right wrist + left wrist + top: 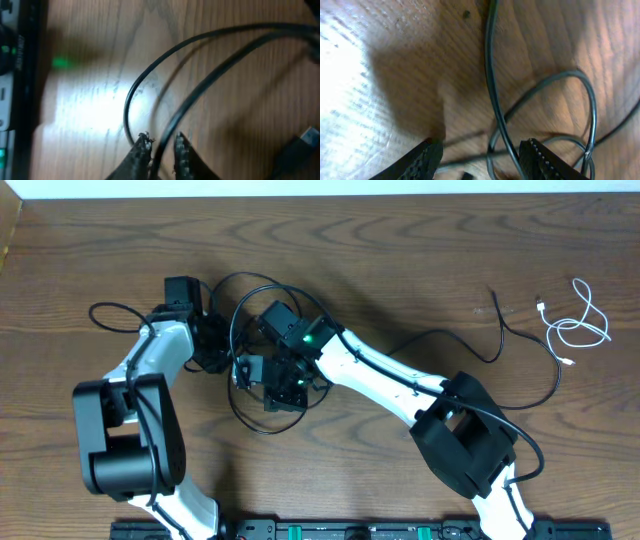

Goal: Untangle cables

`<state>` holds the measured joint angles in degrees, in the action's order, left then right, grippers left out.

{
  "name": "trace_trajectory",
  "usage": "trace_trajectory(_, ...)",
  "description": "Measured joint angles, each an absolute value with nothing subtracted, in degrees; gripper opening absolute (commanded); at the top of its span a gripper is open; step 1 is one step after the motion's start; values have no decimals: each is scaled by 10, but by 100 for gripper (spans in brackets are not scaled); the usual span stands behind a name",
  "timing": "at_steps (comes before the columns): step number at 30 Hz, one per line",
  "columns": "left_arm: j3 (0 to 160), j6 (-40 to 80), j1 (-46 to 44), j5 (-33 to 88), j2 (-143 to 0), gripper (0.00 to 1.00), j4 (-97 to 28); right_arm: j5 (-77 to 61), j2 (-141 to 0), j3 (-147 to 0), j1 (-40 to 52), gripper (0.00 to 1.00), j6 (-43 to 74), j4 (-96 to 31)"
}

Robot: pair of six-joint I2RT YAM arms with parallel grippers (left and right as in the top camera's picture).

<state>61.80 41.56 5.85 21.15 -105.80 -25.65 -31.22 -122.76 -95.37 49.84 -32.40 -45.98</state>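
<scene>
The left end effector (482, 159) stood open, its two fingers (422, 161) well apart at the bottom of the left wrist view. A black cable (490, 60) ran down from the top of that frame and passed between them without being pinched. More black loops (592, 110) curled on the wooden worktop (380, 75) at the right of that view.

In the right wrist view the right end effector (162, 150) had its jaws nearly together at the bottom centre, with a thin black cord (210, 82) running through the narrow gap. Whether the pads pressed on it I could not tell. A dark plug end (300, 142) lay at the lower right.

From overhead, both end effectors met over the tangle of black loops left of centre. A long black cable (557, 370) trailed from the tangle across the right half. The short white cable (565, 328) lay coiled alone at the upper right, well apart from the tangle.
</scene>
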Motion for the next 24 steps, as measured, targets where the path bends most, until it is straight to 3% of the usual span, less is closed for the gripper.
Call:
trace_trajectory(6,618,416,58,213,-1064,56,-250,-310,-1228,-910,508,34,-329,-405)
trace_trajectory(14,618,416,58,209,-1064,56,-250,-283,-1228,-868,545,80,-334,-346)
trace_trajectory(19,618,416,58,209,-1064,56,-250,-244,-1228,-857,569,85,-331,-321)
trace_trajectory(24,618,416,58,209,-1064,56,-250,-223,-1228,-851,582,81,-330,-317)
